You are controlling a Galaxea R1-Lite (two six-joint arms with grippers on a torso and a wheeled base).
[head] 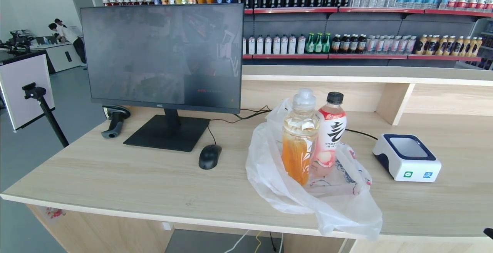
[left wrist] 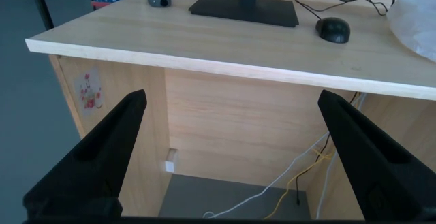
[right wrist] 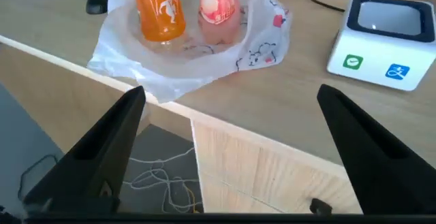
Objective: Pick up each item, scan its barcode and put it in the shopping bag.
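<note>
Ok so going left to right in the head view: a handheld scanner [head: 113, 124] sits at the left-centre of the frame beside the monitor [head: 161, 56]. The mouse [head: 210, 156] is just in front of the monitor's stand, all on the tabletop [head: 115, 183]. Centre-right is the shopping bag [head: 277, 183], slumped open and crumpled, with one flap drooping over the tabletop's front edge at the lower right. Standing upright in it are the orange bottle [head: 299, 141] and the pink bottle [head: 331, 137], touching side by side. Further right, near the bag but apart from it, is the white barcode scanner [head: 406, 156], window facing up. Both arms sit low. The left gripper [left wrist: 228, 152] has its jaws spread wide with nothing in them, below the tabletop's front edge. The right gripper [right wrist: 231, 156] is the same, wide open and empty, below the edge in front of the bag. What I'd worry about: the bottles are tall and pressed together, so nudging one probably tips the other. The bag film is thin too, so a jaw that snags it drags the whole lot, and that overhanging flap is right where the right arm would come up. Either arm rising from there could also clip the tabletop edge.
</note>
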